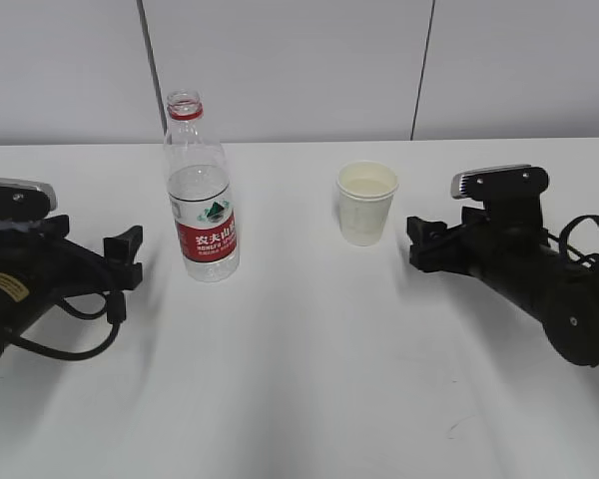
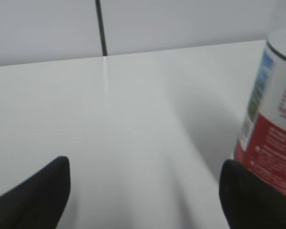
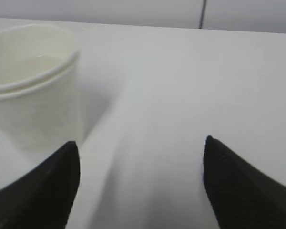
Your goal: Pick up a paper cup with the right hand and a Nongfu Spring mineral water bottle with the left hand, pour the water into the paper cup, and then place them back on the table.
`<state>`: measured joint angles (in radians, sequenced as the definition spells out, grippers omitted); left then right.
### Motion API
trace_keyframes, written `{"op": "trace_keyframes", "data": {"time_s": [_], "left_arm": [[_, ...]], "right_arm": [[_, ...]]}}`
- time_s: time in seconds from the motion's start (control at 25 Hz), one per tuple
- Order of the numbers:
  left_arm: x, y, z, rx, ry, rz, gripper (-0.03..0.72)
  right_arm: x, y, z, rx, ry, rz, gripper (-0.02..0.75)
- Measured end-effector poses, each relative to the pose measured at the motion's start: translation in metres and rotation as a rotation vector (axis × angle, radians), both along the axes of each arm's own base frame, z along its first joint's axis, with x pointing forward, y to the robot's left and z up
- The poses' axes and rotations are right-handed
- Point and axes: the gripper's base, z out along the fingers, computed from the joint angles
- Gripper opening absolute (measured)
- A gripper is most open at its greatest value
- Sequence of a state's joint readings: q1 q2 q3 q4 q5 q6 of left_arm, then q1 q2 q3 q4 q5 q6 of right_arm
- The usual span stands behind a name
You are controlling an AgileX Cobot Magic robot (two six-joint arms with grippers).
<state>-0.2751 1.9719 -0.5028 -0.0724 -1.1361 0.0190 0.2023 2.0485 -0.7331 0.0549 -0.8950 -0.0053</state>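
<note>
The Nongfu Spring bottle (image 1: 200, 195) stands upright on the white table (image 1: 309, 379), uncapped, with water (image 1: 199, 190) up to about its middle; its red label also shows at the right edge of the left wrist view (image 2: 271, 129). The paper cup (image 1: 366, 203) stands upright right of centre, with clear liquid visible inside, and fills the upper left of the right wrist view (image 3: 31, 86). My left gripper (image 1: 128, 257) is open and empty, left of the bottle (image 2: 145, 191). My right gripper (image 1: 421, 241) (image 3: 140, 176) is open and empty, right of the cup.
A pale grey panelled wall (image 1: 299, 60) with dark seams rises behind the table's far edge. Nothing else stands on the table.
</note>
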Motion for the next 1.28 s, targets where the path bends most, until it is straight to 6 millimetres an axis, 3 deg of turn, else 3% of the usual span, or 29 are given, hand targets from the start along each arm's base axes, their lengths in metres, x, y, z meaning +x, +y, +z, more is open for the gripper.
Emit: {"op": "trace_keyframes", "data": {"time_s": [0.32, 0.52, 0.72, 0.96, 1.28], "left_arm": [[0.012, 0.055, -0.002, 0.020, 0.037, 0.138, 0.583], [0.038, 0.061, 0.007, 0.046, 0.122, 0.132, 0.583], [0.064, 0.061, 0.027, 0.075, 0.250, 0.127, 0.583], [0.095, 0.062, 0.067, 0.120, 0.502, 0.136, 0.583], [0.116, 0.063, 0.134, 0.157, 0.760, 0.150, 0.580]], "right_arm": [[0.009, -0.064, 0.002, 0.003, -0.006, -0.187, 0.597], [0.030, -0.069, 0.009, 0.003, 0.059, -0.189, 0.597], [0.051, -0.068, 0.023, -0.006, 0.248, -0.175, 0.597], [0.080, -0.066, 0.066, -0.018, 0.495, -0.157, 0.597], [0.094, -0.064, 0.134, -0.034, 0.738, -0.135, 0.596]]}}
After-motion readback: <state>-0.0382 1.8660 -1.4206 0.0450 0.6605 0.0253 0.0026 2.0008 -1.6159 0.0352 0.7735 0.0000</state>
